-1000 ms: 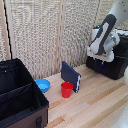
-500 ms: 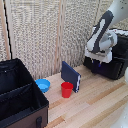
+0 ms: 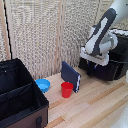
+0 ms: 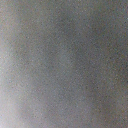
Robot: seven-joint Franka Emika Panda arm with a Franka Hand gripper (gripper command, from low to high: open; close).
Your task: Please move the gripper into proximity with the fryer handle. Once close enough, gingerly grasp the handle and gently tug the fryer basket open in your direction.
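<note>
Fryer handle: most likely held in the claw (image 3: 92, 65), which hangs against the fryer basket (image 3: 111, 70) front; fingers most likely closed on the handle.

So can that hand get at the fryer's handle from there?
Probably yes: the hand hangs against the fryer front with nothing between them, and the handle itself is most likely held between its fingers.

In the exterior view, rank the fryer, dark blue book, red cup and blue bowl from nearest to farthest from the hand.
1. Fryer, right behind the hand.
2. Dark blue book, toward the view's left.
3. Red cup, in front of the book.
4. Blue bowl, farthest left.
</note>
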